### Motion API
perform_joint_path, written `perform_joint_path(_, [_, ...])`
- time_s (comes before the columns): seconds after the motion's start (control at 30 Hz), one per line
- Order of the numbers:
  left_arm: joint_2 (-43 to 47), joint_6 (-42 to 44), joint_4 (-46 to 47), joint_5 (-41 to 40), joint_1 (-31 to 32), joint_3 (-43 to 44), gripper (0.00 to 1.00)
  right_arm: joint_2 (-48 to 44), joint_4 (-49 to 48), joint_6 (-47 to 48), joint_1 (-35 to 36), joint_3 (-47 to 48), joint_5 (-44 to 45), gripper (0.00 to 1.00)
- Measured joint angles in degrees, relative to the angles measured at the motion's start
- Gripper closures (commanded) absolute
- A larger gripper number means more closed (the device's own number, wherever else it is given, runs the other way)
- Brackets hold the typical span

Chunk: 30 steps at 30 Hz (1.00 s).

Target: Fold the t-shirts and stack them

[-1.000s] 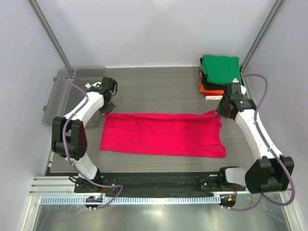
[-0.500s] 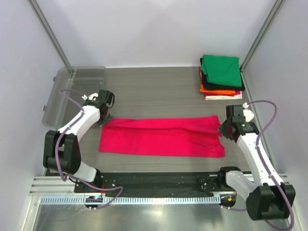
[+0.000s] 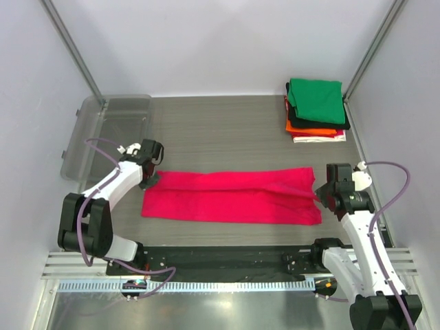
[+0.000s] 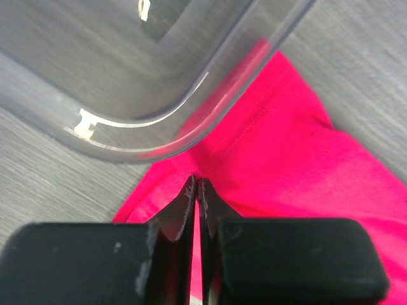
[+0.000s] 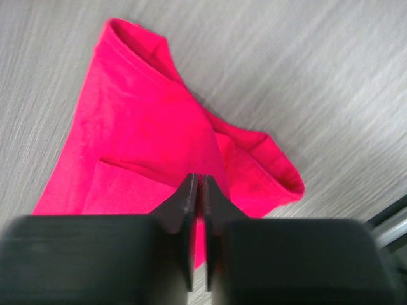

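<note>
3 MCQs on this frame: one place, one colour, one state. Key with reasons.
1. Where is the folded stack? A) far right corner B) near left corner C) centre
2. What colour is the spread t-shirt? A) green B) white C) crimson-pink
3. Left gripper and right gripper jaws? A) both wide open B) both shut C) only left open
Key: 1 A, it sits far right in the top view. 2 C, crimson-pink cloth spans between the arms. 3 B, each wrist view shows fingers pressed together.
</note>
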<state>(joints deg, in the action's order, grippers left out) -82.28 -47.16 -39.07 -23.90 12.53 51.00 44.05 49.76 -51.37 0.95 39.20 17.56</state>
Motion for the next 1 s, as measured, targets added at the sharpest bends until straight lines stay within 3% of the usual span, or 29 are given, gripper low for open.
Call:
perform_joint_path(0.07, [0.90,-0.26,0.31,-0.02,0.07,-1.33,0.83,-1.73,0.42,-2.08,0.00,-1.92,-0.31,0.70])
perform_joint_path(0.1, [1.62,-0.39,0.37,-0.07,0.07,-2.05,0.78,-2.78,0.68,-3.17,0.00,-2.84,-0.37,0.31])
perform_joint_path(0.13, [2.38,-0.44,0.37,-0.09,0.07,-2.73,0.60,-4.07,0.98,-4.59,0.00,-3.65,-0.35,0.18])
perform_joint_path(0.2, [4.09,-0.17,0.33,-0.15,0.09,-3.93,0.47,-6.34,1.51,-5.92,-0.04,-4.55,-0.20,0.08])
perform_joint_path(0.27, [5.66,-0.09,0.28,-0.11,0.07,-4.59,0.40,-8.22,1.77,-6.71,-0.04,-4.74,0.11,0.07])
perform_joint_path(0.5, [9.55,0.52,1.18,0.48,0.81,-5.05,0.39,-7.76,-4.50,-4.22,-0.13,-4.74,-5.38,0.17])
perform_joint_path(0.6, [7.34,1.92,1.73,1.44,2.93,-3.69,0.39,1.40,-11.52,-2.19,0.63,-4.61,-11.28,0.18])
perform_joint_path(0.77, [-3.74,4.72,3.67,4.44,8.17,3.98,0.42,21.00,-18.73,-0.59,7.82,-3.58,-15.63,0.17])
perform_joint_path(1.0, [-13.09,6.14,4.57,7.87,11.52,6.05,0.44,31.47,-22.47,-0.33,11.32,-1.49,-17.79,0.17])
